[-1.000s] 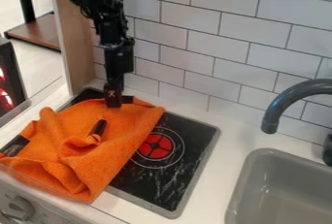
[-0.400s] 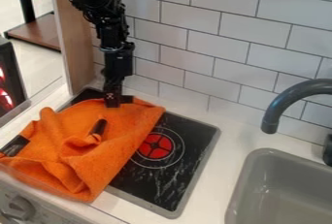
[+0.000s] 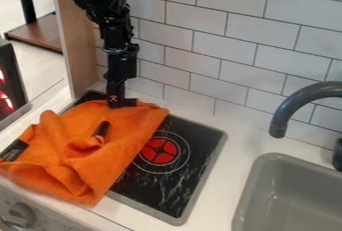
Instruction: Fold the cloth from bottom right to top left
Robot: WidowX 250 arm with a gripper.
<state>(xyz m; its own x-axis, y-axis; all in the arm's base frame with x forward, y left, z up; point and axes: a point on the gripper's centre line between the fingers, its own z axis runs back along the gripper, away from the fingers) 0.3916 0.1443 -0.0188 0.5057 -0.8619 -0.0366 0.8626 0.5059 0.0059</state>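
The black gripper (image 3: 120, 102) points straight down at the back edge of the orange cloth (image 3: 127, 130), its lower end against the fabric. The cloth lies rumpled over the left part of the black stove top, with a raised fold near its middle and its lower edge bunched. Dark patches show on the cloth at its left corner and at its back edge beside the gripper, and a small black object lies on the middle of the cloth.
A red burner mark (image 3: 159, 150) shows on the stove top (image 3: 175, 187) right of the cloth. The grey sink (image 3: 250, 190) and dark faucet (image 3: 287, 110) stand at the right. White tiled wall (image 3: 220, 50) rises behind; a wooden panel (image 3: 77, 40) is at the left.
The gripper has shifted slightly up in the view, towards the wall. The cloth's back edge and lower corner have moved up a little too.
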